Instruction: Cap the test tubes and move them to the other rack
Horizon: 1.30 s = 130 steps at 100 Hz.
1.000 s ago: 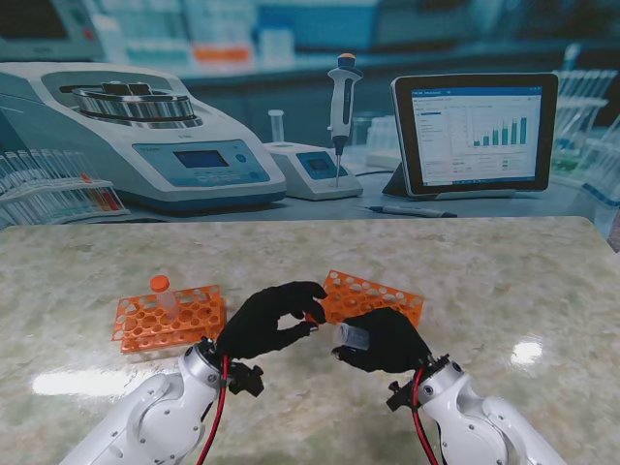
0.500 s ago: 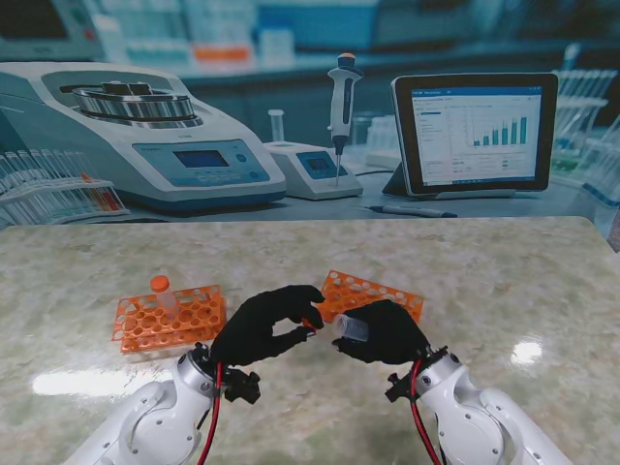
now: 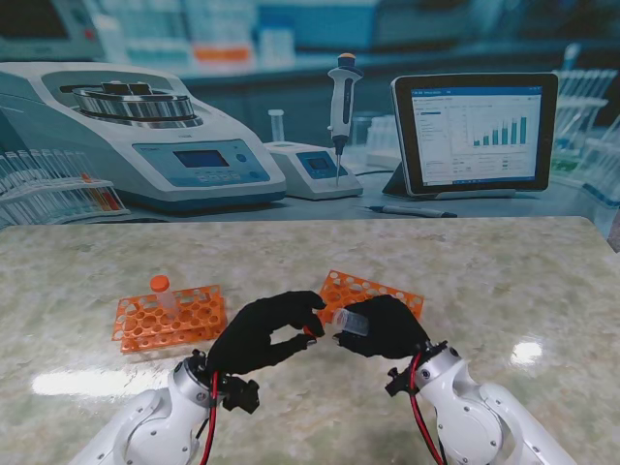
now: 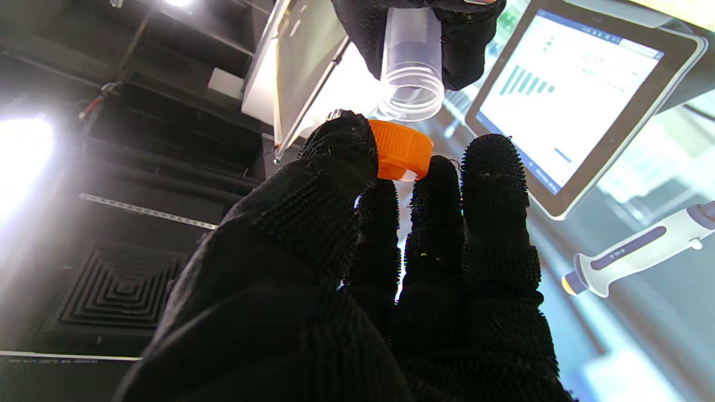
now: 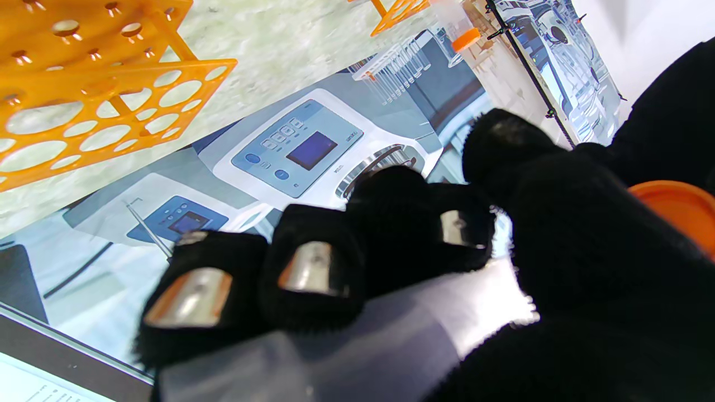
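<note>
Clear open tube lies tilted at centre frame, mouth just beside the orange cap. Two orange racks: left rack holds one capped tube; right rack sits centre.

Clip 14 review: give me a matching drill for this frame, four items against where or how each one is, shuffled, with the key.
Items
1. cap
2. open tube
3. capped tube
4. right rack

States
A. standing in the left rack
B. held in the right robot hand
C. pinched in the left robot hand
D. on the table, no tubes visible in it

Pairs: 1-C, 2-B, 3-A, 4-D
</note>
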Available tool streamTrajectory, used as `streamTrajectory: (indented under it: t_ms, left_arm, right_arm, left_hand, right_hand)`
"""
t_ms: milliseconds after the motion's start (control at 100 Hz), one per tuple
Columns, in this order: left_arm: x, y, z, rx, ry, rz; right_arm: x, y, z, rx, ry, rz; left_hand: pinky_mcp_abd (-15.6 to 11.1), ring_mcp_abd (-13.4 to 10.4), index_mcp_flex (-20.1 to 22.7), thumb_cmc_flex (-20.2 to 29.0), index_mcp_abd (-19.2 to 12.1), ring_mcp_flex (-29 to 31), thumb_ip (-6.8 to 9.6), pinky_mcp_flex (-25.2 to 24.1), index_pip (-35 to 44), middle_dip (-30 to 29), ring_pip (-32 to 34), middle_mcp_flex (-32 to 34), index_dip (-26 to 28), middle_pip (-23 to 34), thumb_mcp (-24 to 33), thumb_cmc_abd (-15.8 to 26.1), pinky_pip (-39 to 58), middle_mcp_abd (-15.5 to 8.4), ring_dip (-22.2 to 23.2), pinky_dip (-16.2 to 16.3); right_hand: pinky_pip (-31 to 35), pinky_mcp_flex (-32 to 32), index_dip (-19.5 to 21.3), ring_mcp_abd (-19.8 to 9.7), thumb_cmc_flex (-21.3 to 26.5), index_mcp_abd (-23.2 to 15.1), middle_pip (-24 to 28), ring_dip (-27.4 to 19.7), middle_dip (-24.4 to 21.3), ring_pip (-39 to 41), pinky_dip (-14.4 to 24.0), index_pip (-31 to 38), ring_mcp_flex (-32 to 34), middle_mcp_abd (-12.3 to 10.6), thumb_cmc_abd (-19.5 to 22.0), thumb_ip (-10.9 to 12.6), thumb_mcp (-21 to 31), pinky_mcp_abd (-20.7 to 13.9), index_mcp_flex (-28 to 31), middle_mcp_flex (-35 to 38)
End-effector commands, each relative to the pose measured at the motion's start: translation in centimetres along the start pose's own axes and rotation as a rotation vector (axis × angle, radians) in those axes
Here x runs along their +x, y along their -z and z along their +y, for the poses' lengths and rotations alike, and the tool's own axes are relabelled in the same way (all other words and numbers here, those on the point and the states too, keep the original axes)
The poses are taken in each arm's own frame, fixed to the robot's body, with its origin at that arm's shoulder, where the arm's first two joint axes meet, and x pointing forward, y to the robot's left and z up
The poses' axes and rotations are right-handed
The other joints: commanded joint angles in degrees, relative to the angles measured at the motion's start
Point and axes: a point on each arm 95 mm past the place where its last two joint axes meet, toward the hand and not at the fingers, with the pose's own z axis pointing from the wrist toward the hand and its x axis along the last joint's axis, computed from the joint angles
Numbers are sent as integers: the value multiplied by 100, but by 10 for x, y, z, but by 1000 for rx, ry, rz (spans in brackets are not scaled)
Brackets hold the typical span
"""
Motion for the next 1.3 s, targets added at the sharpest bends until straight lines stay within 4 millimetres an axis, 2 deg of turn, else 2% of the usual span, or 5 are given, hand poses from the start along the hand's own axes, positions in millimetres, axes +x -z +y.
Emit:
streamTrajectory:
  t_ms: [0, 1290]
  left_arm:
    - [5, 0, 1, -1, 1, 12]
    - [13, 6, 2, -25, 4, 39]
  right_arm:
    - [1, 0, -3, 4, -9, -7]
    - [-3, -6, 4, -1, 0, -25]
  left_hand:
    - [-47, -392, 149, 792, 94, 418, 361, -23, 107, 5, 241, -105, 37, -1, 644, 116, -131, 32, 241, 105]
    - [-61, -383, 149, 792, 97, 415, 380, -22, 89, 1, 230, -98, 40, -17, 629, 156, -146, 40, 253, 119]
  right_hand:
    - [1840, 402, 261, -884, 283, -155, 50, 472, 113, 1184, 290, 412, 126, 207, 212, 109, 28, -547, 403, 314]
    - [1840, 402, 259, -884, 289, -151, 43, 472, 117, 1184, 290, 411, 126, 206, 222, 108, 15, -547, 403, 313]
